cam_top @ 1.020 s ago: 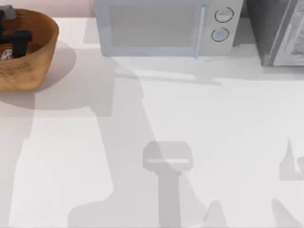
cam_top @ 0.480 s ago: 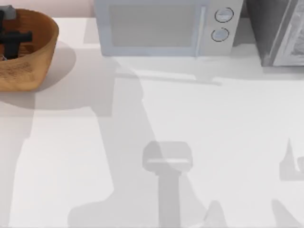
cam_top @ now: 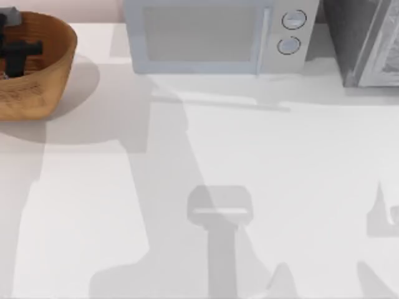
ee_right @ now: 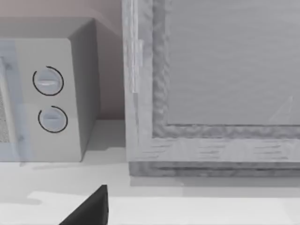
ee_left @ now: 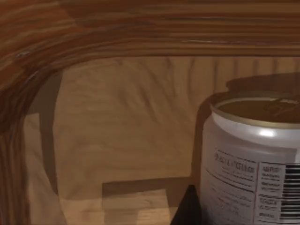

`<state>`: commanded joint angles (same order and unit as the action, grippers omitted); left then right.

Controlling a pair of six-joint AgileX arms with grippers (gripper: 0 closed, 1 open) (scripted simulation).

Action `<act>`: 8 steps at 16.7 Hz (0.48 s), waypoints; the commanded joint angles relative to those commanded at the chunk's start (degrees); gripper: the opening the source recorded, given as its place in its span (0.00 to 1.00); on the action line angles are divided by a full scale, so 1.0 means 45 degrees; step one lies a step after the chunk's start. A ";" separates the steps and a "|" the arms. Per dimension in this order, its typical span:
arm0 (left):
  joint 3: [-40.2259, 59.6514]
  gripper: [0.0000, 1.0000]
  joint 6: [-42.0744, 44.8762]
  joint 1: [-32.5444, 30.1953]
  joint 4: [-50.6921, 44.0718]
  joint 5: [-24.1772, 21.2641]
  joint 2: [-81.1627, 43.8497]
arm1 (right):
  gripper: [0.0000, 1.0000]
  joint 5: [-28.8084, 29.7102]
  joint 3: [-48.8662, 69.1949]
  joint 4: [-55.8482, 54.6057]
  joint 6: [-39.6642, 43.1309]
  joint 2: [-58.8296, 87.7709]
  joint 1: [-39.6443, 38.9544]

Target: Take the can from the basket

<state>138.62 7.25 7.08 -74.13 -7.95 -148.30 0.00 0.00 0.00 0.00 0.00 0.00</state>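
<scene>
Overhead, the basket (cam_top: 47,68) sits at the far left corner of the white table (cam_top: 262,187), a round woven wicker bowl cut off by the frame edge. The left gripper (cam_top: 17,51), dark and cross-shaped, is down inside it; whether its fingers are parted or closed cannot be told. A pale boxy microwave (cam_top: 212,34) with two round dials stands along the far edge, and a grey textured cabinet (cam_top: 368,40) occupies the far right corner. Soft shadows cross the tabletop.

From the left wrist, the can (ee_left: 253,159) stands upright on the basket's tan floor, smooth silver with a dull gold top and printed label, partly cropped. Ribbed orange-brown walls curve behind.

From the right wrist, a dark finger (ee_right: 89,211) is partly visible, facing the microwave and cabinet.
</scene>
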 joint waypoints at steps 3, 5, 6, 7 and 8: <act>-0.0347 0.00 -0.0044 -0.0013 0.0193 0.0136 0.0378 | 1.00 0.0000 0.0000 0.0000 0.0000 0.0000 0.0000; -0.1207 0.00 -0.0120 -0.0066 0.0657 0.0423 0.1284 | 1.00 0.0000 0.0000 0.0000 0.0000 0.0000 0.0000; -0.1832 0.00 -0.0161 -0.0111 0.0981 0.0605 0.1935 | 1.00 0.0000 0.0000 0.0000 0.0000 0.0000 0.0000; -0.2585 0.00 -0.0202 -0.0171 0.1363 0.0805 0.2718 | 1.00 0.0000 0.0000 0.0000 0.0000 0.0000 0.0000; -0.3471 0.00 -0.0241 -0.0245 0.1804 0.1017 0.3638 | 1.00 0.0000 0.0000 0.0000 0.0000 0.0000 0.0000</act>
<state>123.00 6.16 5.98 -66.01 -3.37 -131.93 0.00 0.00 0.00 0.00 0.00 0.00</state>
